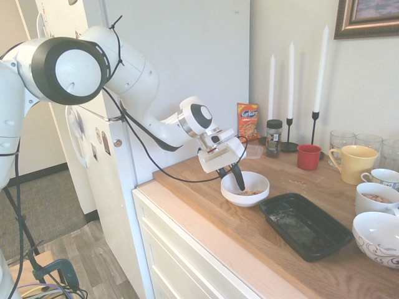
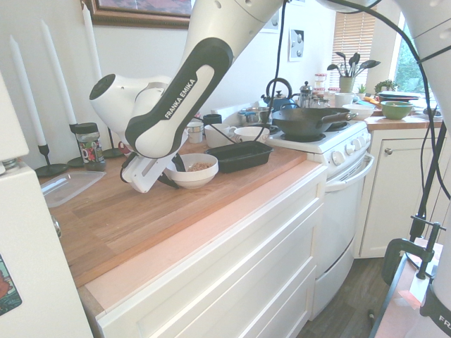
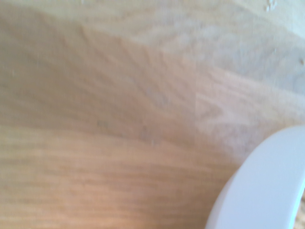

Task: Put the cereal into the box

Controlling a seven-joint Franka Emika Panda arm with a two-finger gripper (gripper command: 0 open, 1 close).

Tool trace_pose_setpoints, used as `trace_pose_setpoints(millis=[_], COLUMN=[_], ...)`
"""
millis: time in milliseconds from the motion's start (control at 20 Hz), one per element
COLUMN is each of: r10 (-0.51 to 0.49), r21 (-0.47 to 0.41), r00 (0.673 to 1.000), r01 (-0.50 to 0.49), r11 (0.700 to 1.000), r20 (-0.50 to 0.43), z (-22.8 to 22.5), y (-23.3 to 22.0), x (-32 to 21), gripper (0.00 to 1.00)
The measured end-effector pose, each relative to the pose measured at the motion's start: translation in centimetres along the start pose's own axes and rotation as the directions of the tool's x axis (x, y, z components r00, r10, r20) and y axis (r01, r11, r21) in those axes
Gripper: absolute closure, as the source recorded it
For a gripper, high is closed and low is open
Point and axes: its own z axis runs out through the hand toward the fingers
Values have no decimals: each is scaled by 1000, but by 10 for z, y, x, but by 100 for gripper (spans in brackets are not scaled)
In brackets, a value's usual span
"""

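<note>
Astride the white bowl [image 1: 245, 198]'s rim with jaws parted, one finger [image 1: 237, 177] inside, one outside; cannot tell whether gripping the wall. Can see cereal [image 2: 199, 167] beside the jaws, inside the bowl, and black rectangular tray [image 1: 307, 230] past it on the worktop [image 1: 206, 202].

And here on the warm honey-brown wood counter [image 1: 206, 180], streaked with paler and darker grain, we have a plain white bowl [image 1: 245, 198] showing tan-beige cereal [image 2: 198, 167], with a solid black box [image 1: 305, 225] in the line-up too! Colour everywhere now: a red mug [image 1: 308, 157], a soft yellow mug [image 1: 350, 164], an orange snack bag [image 1: 247, 122] and pure white candles [image 1: 291, 81] on black holders [image 1: 288, 132]! And look at this, a white bowl patterned with dark curling swirls [image 1: 378, 240], and a green bowl [image 2: 397, 110] over by the black pan [image 2: 310, 122]!
</note>
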Motion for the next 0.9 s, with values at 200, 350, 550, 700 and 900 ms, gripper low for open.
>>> trace_pose_setpoints(millis=[200, 350, 550, 700, 900], r10=[1, 9, 28, 38, 53], r21=[0, 2, 11, 21, 52], r00=[1000, 1000, 999, 999, 998], r01=[-1, -9, -28, -39, -54], r11=[1000, 1000, 1000, 999, 997], r20=[8, 15, 31, 38, 28], z=[2, 3, 2, -1, -23], y=[2, 3, 5, 5, 9], x=[-3, -2, 1, 3, 13], gripper=[100, 100, 100, 100, 100])
